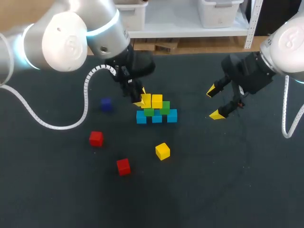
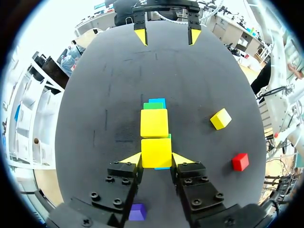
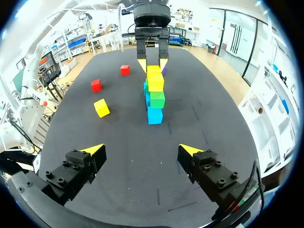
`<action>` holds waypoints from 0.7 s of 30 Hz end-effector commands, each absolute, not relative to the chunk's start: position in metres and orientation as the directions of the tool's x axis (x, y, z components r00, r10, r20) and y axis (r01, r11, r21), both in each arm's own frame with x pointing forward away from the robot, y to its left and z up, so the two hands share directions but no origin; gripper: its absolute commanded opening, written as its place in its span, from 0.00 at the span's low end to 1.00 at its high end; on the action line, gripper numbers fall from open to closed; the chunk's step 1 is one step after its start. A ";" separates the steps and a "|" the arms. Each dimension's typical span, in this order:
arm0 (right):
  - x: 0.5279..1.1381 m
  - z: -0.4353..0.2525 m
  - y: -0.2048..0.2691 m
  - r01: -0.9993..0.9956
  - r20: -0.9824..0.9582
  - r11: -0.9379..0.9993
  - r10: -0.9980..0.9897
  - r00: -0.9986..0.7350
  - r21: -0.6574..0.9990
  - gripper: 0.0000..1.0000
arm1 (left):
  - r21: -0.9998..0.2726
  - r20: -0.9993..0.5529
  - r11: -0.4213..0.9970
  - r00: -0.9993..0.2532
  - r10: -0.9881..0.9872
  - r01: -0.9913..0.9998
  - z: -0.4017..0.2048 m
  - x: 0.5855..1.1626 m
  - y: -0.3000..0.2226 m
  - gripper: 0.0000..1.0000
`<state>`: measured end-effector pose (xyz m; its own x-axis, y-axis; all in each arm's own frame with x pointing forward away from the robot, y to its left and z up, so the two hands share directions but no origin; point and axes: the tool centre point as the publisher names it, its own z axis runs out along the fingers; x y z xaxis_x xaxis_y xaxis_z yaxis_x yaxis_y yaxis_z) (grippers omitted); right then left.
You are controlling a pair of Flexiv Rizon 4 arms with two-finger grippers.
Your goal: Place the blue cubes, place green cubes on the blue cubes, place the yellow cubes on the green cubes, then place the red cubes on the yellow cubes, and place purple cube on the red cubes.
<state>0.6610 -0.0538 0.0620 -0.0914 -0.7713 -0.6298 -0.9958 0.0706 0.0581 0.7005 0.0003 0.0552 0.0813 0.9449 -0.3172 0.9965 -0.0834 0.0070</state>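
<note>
Step in hand: yellow layer. Left pincer (image 2: 156,159) clamped on small yellow cube (image 2: 156,153) atop green cubes (image 1: 165,108) over blue cubes (image 1: 172,116), frame centre. Right pincer (image 1: 214,102) apart, frame right. Next, likely: release, lift straight.

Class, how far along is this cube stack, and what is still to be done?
Done: blue cubes in a row, green cubes on them, one yellow cube on top. In hand: the left gripper is shut on a second yellow cube at the stack. Left: the loose yellow cube, two red cubes, the purple cube. The right gripper is open.
</note>
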 end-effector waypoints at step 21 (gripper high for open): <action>0.662 0.061 -0.054 -0.996 -0.632 0.068 -0.770 -0.090 0.059 1.00 | -0.003 -0.318 -0.085 0.080 0.945 0.996 0.054 0.704 0.002 0.41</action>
